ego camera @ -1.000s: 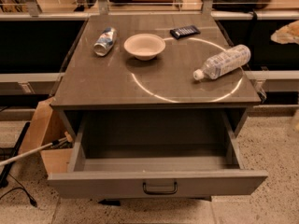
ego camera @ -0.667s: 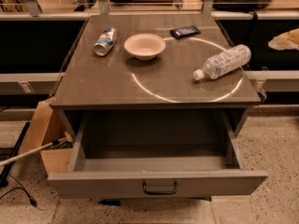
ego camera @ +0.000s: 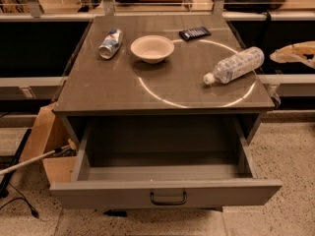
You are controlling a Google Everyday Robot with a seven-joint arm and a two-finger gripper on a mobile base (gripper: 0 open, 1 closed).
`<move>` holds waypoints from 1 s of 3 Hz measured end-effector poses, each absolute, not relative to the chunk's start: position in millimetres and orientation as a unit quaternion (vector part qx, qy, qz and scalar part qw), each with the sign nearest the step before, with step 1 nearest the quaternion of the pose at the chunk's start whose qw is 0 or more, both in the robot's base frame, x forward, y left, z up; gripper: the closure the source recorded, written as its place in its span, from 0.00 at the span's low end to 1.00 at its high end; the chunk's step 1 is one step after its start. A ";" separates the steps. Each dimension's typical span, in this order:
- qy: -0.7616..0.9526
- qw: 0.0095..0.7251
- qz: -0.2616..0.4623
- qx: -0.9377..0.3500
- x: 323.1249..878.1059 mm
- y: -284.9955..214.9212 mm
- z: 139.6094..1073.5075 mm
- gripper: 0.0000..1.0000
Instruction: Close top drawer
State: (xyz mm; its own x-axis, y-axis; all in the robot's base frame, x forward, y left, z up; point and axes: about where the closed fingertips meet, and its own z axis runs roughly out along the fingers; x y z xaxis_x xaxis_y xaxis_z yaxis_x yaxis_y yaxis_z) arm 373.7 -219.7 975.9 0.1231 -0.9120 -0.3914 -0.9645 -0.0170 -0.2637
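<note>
The top drawer [ego camera: 113,194] of the grey cabinet is pulled far out toward me, and its inside looks empty. Its flat grey front carries a small dark loop handle [ego camera: 168,198] at the centre. No other drawer fronts show. My gripper [ego camera: 294,53] is a beige shape at the right edge of the view. It hovers beside the cabinet top's right side, well above and behind the drawer front, touching nothing.
On the cabinet top [ego camera: 108,90] lie a tipped can [ego camera: 110,43], a white bowl [ego camera: 152,48], a dark flat packet [ego camera: 195,33] and a plastic water bottle [ego camera: 235,65] on its side. A cardboard box [ego camera: 44,141] stands on the floor at the left with a white rod [ego camera: 29,162].
My gripper has moved down and slightly left at the right edge of the view. The drawer and the things on top have not moved.
</note>
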 end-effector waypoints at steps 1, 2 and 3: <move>0.658 0.238 0.056 -0.712 374.3 -217.7 974.5 0.00; 0.649 0.241 0.060 -0.719 374.1 -208.8 965.5 0.00; 0.645 0.232 0.075 -0.725 367.9 -200.7 953.2 0.03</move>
State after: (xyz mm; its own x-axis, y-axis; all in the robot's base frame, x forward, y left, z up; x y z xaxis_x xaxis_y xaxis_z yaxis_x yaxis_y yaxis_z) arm 367.9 -200.7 953.2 0.1579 -0.8994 -0.4075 -0.9688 -0.0613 -0.2401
